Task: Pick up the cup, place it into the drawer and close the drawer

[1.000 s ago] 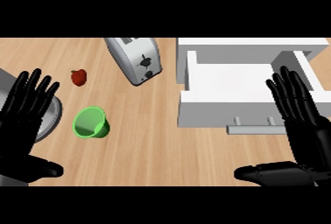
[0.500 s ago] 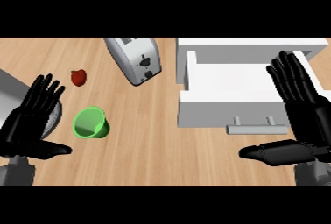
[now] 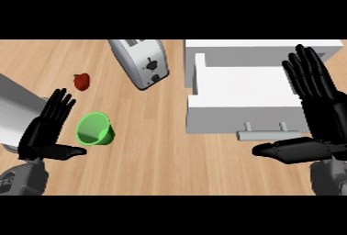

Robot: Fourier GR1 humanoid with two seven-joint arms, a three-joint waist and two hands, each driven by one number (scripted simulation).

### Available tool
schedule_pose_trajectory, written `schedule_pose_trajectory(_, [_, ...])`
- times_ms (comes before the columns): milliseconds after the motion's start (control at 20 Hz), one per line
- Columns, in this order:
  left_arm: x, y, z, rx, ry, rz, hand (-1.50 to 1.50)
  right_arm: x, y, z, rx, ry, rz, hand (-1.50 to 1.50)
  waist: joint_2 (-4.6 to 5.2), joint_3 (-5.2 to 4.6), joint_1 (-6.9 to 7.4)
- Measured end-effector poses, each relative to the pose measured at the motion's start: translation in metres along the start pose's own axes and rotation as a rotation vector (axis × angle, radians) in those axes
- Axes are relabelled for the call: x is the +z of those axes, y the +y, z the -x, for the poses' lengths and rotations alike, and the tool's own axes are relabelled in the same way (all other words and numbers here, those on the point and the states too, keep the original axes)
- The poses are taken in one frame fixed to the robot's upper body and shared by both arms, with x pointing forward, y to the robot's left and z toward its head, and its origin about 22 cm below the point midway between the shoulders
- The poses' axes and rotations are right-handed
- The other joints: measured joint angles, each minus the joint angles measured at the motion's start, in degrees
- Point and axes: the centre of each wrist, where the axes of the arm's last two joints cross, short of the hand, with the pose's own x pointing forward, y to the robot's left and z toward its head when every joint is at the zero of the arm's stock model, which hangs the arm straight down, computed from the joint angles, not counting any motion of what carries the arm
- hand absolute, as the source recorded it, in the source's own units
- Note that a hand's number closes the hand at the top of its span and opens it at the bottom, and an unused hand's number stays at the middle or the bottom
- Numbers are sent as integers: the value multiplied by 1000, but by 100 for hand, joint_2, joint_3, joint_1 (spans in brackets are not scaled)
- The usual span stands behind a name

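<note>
The bright green plastic cup (image 3: 95,129) stands upright on the light wooden table (image 3: 156,151), its round mouth facing up, in the left half of the head view. Just beside it, on its left, is the left robot hand (image 3: 46,133), black, with fingers straight and spread, pointing up and slightly right, and the thumb stuck out to the right below the cup; the fingertips look close to the cup's rim, but no finger curls round it, and whether they touch it cannot be told. The white open drawer (image 3: 244,98) stands pulled out of a white cabinet (image 3: 261,48) in the right half, its pale inside showing and its grey bar handle (image 3: 267,134) along the near front edge. The right robot hand (image 3: 318,119) is also spread flat, fingers straight and pointing up over the right side of the drawer, with the thumb reaching left just below the handle; it holds nothing. A silver metal toaster (image 3: 143,62) sits tilted at the top centre, well apart from the cup. A small red pepper-like thing (image 3: 81,81) lies above the cup, near the left hand's fingertips. A grey and white block (image 3: 15,108) fills the left edge behind the left hand.
</note>
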Motion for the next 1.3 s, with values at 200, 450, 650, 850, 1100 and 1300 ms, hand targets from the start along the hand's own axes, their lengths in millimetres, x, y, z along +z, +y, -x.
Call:
schedule_pose_trajectory(200, [3, 7, 26, -16, 20, -16, -150, 2, -6, -2, -3, 1, 4, -150, 1, -1, -11])
schedule_pose_trajectory(450, [10, 17, 53, -23, 47, -32, -150, 0, -5, -5, -6, -3, -2, -150, 6, -2, -26])
schedule_pose_trajectory(650, [13, 23, 68, -40, 52, -49, -150, -9, -6, -9, -10, -10, -1, -150, 19, -7, -53])
schedule_pose_trajectory(850, [19, 23, 78, -64, 71, -66, -150, -11, -7, -8, -11, -9, -7, -150, 29, -11, -81])
schedule_pose_trajectory(1100, [29, 18, 90, -71, 62, -90, -150, -13, -6, -12, -12, -8, -12, -150, 45, -19, -118])
schedule_pose_trajectory(1300, [23, 10, 93, -68, 57, -84, -150, -13, -6, -16, -10, -9, -23, -150, 53, -22, -144])
